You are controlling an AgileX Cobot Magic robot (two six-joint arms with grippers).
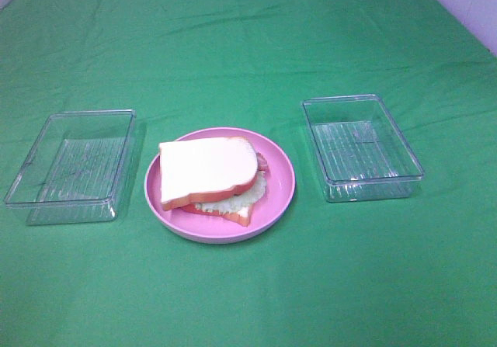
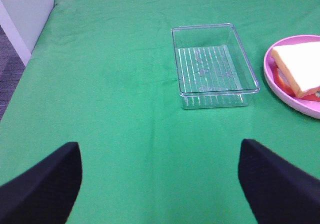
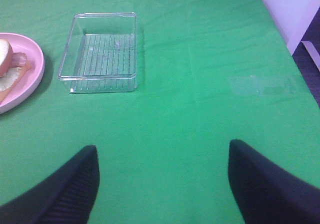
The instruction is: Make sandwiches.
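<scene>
Resting on round plate, a layered sandwich

Left end effector: black matte fingers, rounded tips. Right end effector: same, fine ribbed texture.

We see a green table, a pink plate, white bread with orange-brown crust, pale green lettuce, two clear trays with ribbed bottoms, and black pincers.
</scene>
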